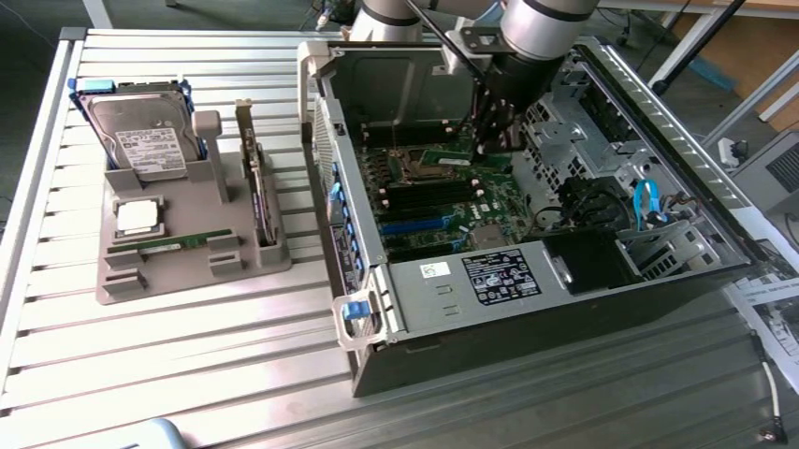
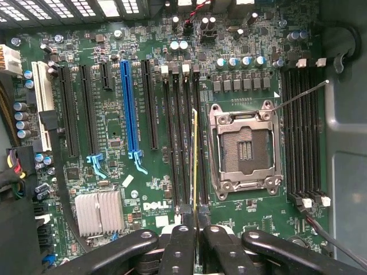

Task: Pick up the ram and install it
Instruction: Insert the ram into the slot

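The pincer (image 2: 196, 217) is closed narrow on the ram (image 2: 195, 160), with one finger (image 2: 182, 240) on each flat side. The ram is seen edge-on, as a thin yellow-green line that goes out from between the fingertips. It stands over the group of black memory slots (image 2: 175, 137) on the motherboard (image 2: 112, 129), just beside the open processor socket (image 2: 243, 149). I cannot tell whether its far edge touches a slot. In the exterior view the arm (image 1: 537, 28) reaches down into the open case (image 1: 374, 309), near its far wall. On the table (image 1: 187, 374), well apart from the case, a grey holder (image 1: 187, 276) carries a hard drive (image 1: 144, 136).
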`<state>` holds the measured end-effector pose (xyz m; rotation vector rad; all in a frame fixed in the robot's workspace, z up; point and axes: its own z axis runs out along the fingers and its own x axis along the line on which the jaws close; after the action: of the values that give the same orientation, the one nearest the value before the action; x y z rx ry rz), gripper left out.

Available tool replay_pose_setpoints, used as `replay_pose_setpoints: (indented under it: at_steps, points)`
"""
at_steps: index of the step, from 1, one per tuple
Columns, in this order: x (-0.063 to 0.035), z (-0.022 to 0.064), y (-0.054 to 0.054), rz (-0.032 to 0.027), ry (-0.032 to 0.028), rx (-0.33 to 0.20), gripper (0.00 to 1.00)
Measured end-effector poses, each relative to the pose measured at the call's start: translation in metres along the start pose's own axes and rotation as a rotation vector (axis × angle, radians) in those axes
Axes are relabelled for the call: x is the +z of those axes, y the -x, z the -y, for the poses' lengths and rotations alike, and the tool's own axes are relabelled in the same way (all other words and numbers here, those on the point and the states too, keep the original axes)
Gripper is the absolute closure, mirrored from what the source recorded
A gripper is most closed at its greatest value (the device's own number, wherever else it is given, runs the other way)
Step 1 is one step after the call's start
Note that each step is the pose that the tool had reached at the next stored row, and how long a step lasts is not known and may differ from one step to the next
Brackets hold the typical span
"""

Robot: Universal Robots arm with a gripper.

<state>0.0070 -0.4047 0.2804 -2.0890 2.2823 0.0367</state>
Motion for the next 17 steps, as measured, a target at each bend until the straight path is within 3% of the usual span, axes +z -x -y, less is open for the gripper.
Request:
replay_pose_setpoints:
  at_steps: [17]
  points:
    - [0.0051, -0.0001, -0.0003, 0.0000, 0.0000, 0.000, 0.87]
